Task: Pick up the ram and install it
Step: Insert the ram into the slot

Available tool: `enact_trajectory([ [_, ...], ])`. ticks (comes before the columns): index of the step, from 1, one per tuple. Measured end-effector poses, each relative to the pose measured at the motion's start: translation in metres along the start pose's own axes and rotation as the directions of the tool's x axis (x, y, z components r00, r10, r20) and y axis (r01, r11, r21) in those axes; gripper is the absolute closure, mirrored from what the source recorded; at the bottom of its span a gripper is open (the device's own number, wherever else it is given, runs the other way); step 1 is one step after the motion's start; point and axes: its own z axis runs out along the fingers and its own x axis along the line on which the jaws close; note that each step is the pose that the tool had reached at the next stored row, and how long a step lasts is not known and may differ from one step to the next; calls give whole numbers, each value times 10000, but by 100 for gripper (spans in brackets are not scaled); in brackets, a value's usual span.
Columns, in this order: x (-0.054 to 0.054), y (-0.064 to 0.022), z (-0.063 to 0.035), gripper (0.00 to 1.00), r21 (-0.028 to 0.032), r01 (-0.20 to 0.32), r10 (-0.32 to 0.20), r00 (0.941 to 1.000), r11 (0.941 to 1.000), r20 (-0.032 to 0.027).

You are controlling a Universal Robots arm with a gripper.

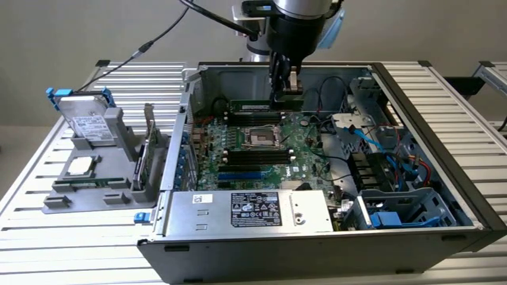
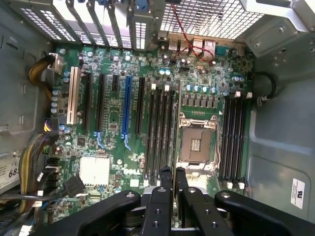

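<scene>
Both jaws of the gripper [image 1: 287, 90] pinched the ram [image 1: 255, 105] upright over the memory slots [image 1: 252, 119] beside the processor socket [image 1: 262, 138].

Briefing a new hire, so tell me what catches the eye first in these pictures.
The open dark metal computer case fills the middle, its green motherboard bared. Inside it, the black gripper holds the long, thin green ram stick above the board. At the exterior view's left stands a grey plastic holder with a silver hard drive and a square silver processor chip.
</scene>
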Motion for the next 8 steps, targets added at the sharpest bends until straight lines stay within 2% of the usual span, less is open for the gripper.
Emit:
enact_trajectory([
  [4,-35,76,74,87,-4,-4,4,10000,10000,-56],
  [8,12,81,143,87,-4,6,-6,10000,10000,-60],
])
